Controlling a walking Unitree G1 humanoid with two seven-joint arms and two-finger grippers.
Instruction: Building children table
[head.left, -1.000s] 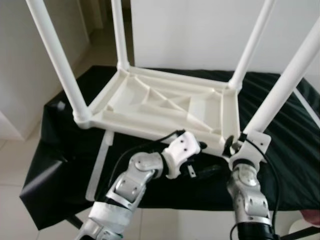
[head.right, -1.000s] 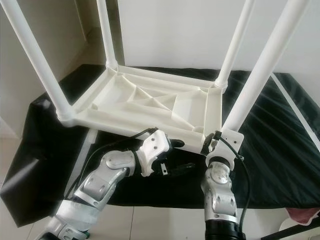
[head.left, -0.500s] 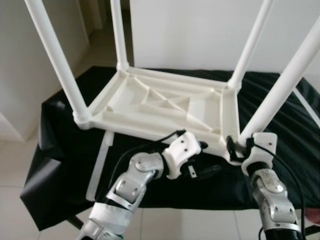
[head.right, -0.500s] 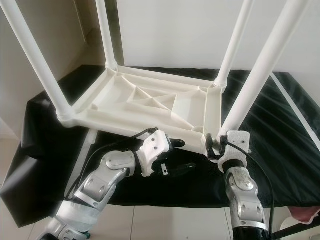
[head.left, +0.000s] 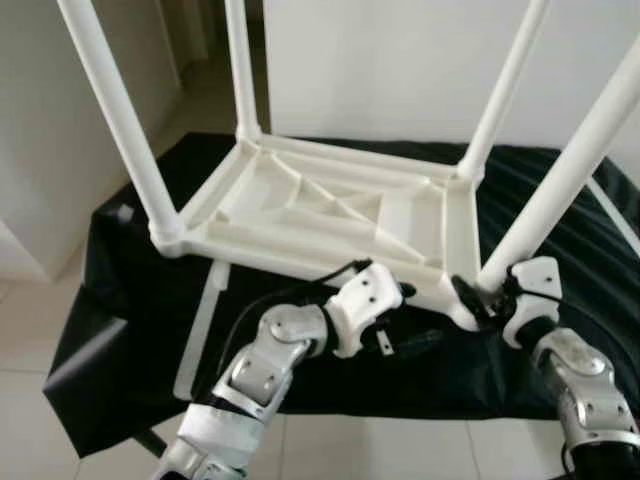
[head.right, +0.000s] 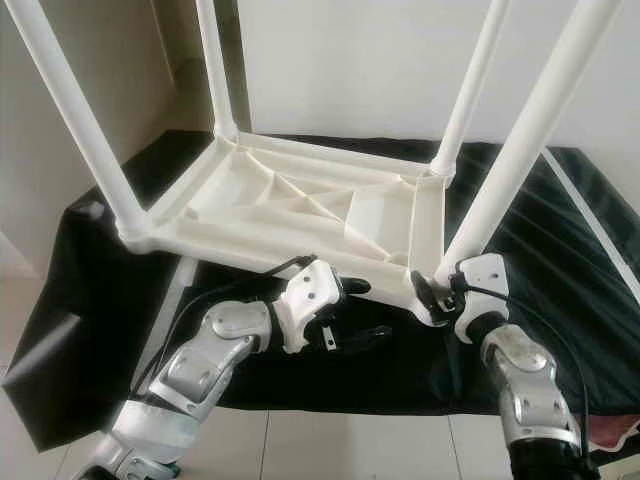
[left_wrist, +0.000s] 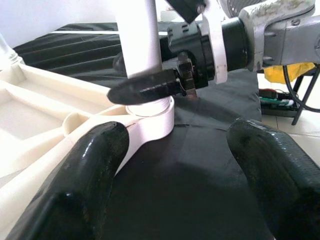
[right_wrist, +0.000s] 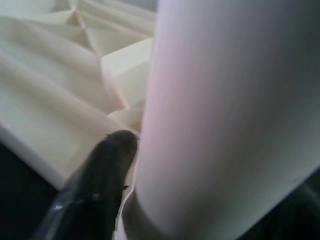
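The white children's table (head.left: 300, 235) lies upside down on a black cloth, its four legs pointing up. My right gripper (head.left: 473, 300) is at the foot of the near right leg (head.left: 560, 190), shut on it just above the socket. In the right wrist view the leg (right_wrist: 225, 115) sits between the fingers, one black finger (right_wrist: 100, 185) against it. My left gripper (head.left: 415, 318) hovers open just before the table's near edge, pointing toward that socket with nothing between its fingers (left_wrist: 90, 185). The left wrist view has the right gripper's finger (left_wrist: 150, 87) across the leg (left_wrist: 142, 40).
A loose white rail (head.left: 200, 330) lies on the black cloth (head.left: 120, 300) under the table's left side. A thin white rod (head.left: 612, 212) lies at the far right. White walls stand behind, tiled floor below. A yellow object (left_wrist: 295, 70) sits beyond the cloth's edge.
My right forearm has swung out to the right while the gripper stayed on the leg's foot, its wrist turning round the leg. The left arm has not moved.
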